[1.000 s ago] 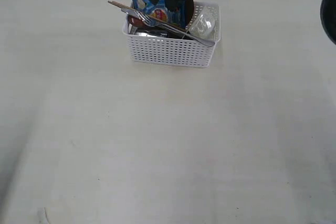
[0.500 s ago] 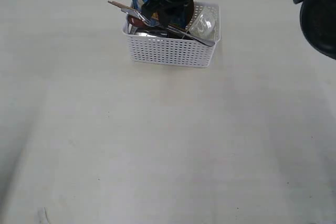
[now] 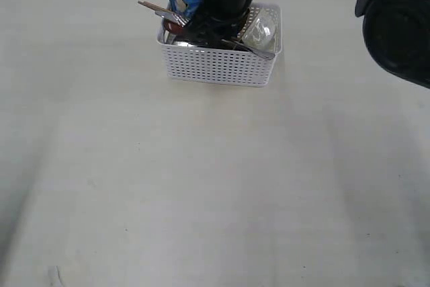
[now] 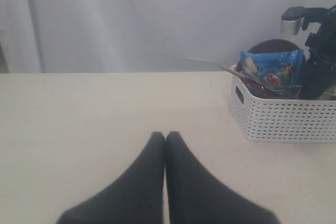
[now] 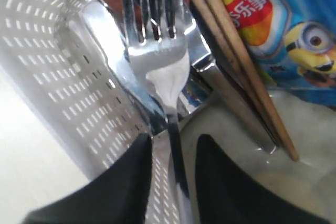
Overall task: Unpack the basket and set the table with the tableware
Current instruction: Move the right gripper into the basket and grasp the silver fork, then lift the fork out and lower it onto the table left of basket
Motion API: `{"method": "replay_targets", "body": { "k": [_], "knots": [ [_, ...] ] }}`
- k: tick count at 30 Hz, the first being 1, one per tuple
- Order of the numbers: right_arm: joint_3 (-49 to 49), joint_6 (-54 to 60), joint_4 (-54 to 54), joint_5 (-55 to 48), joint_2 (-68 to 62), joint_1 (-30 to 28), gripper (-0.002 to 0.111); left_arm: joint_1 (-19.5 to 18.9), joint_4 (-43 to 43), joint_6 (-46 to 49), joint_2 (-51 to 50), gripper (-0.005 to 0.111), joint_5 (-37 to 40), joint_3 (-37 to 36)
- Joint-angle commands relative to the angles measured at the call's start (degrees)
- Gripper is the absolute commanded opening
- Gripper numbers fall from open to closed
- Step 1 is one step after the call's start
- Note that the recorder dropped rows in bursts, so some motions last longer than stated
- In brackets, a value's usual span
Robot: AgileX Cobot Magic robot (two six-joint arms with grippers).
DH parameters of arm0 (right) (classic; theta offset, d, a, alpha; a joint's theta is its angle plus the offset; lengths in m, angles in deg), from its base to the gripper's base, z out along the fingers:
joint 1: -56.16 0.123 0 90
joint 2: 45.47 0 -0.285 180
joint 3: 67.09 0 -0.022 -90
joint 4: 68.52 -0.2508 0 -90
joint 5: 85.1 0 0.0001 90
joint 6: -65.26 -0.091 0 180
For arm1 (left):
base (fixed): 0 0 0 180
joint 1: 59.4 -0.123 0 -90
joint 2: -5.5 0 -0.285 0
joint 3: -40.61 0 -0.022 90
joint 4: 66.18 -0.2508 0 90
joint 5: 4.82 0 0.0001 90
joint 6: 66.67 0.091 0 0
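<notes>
Pale table (image 3: 201,186); my right pincer (image 5: 176,139) part-open astride fork (image 5: 157,56) handle, ungripped; slim steel may slip, drag chopsticks (image 5: 228,43). Left pincer (image 4: 165,136) closed, empty.

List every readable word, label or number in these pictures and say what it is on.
"乐事": white characters on the red logo of the blue chip bag.
Smaller print on the bag: too blurred to read in any view.
Nothing else here carries text.
</notes>
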Motion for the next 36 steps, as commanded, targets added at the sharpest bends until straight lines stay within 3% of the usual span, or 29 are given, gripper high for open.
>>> {"method": "replay_targets", "body": {
  "k": [1, 14, 21, 25, 28, 30, 33, 36],
  "knots": [
    [-0.4, 0.2, 0.9, 0.5, -0.1, -0.2, 0.001, 0.1, 0.2, 0.0, 0.2, 0.000, -0.4, -0.2],
    [-0.4, 0.1, 0.3, 0.2, 6.1, -0.2, 0.000, 0.1, 0.2, 0.0, 0.2, 0.000, -0.4, -0.2],
    [-0.4, -1.5, -7.5, -0.3, 11.4, -0.2, 0.000, 0.1, 0.2, 0.0, 0.2, 0.000, -0.4, -0.2],
    [0.3, -10.9, -13.2, -0.3, 12.2, 2.2, 0.000, 0.1, 0.2, 0.0, 0.2, 0.000, -0.4, -0.2],
    [3.0, -18.6, -14.6, -0.3, 12.3, 8.8, 0.000, 0.1, 0.2, 0.0, 0.2, 0.000, -0.4, -0.2],
    [5.3, -28.6, -13.6, -0.3, 12.3, 12.8, 0.000, 0.1, 0.2, 0.0, 0.2, 0.000, -0.4, -0.2],
    [7.9, -44.5, -8.3, 9.2, 11.2, 17.4, 0.000, 0.1, 0.2, 0.0, 0.2, 0.000, -0.4, -0.2],
    [8.2, -51.3, -7.0, 9.6, 7.9, 20.2, 0.000, 0.1, 0.2, 0.0, 0.2, 0.000, -0.4, -0.2]
  ]
}}
